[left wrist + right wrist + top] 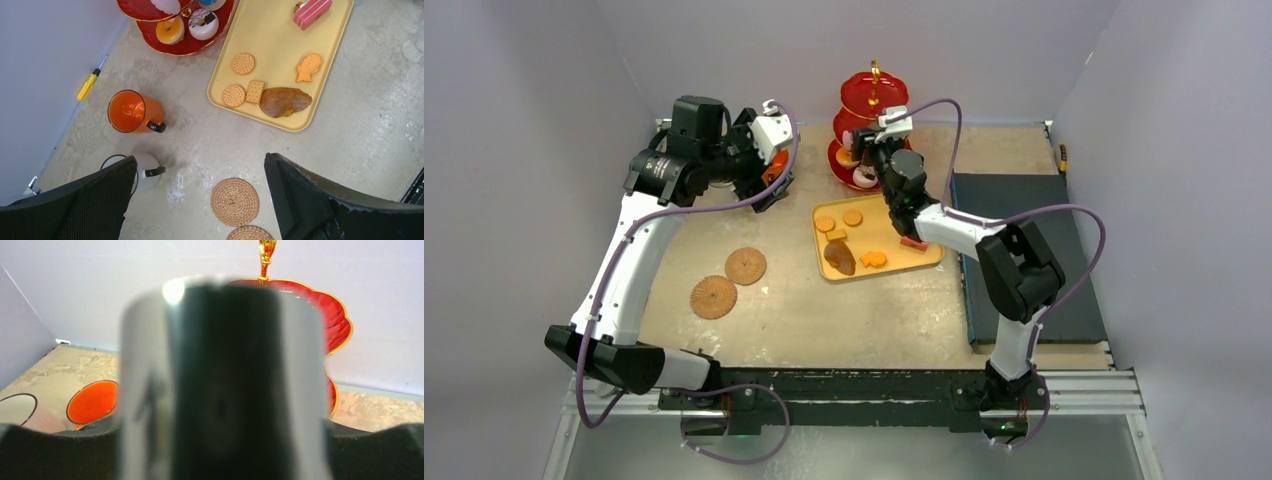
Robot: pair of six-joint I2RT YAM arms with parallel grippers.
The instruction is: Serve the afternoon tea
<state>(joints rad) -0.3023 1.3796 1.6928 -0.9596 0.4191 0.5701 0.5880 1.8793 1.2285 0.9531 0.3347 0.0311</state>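
- The left jaws are spread wide and empty above the table (360, 130). The white mug with a black handle (147, 172) sits at their 9 o'clock, partly under one finger (90, 210).
- The orange mug (132, 111) stands just beyond at 11 o'clock, and two round woven brown coasters (234, 201) lie at 6 o'clock.
- The right jaws face the red three-tier gold-rimmed stand (340, 325). They are part open.
- Likely step: taking a pastry from the stand with the right jaws. Centre on it, reach in straight, and keep clear of the tiers.

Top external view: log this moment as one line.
left gripper open above white mug | right gripper at stand, part open | both coasters bare | pastries on tray
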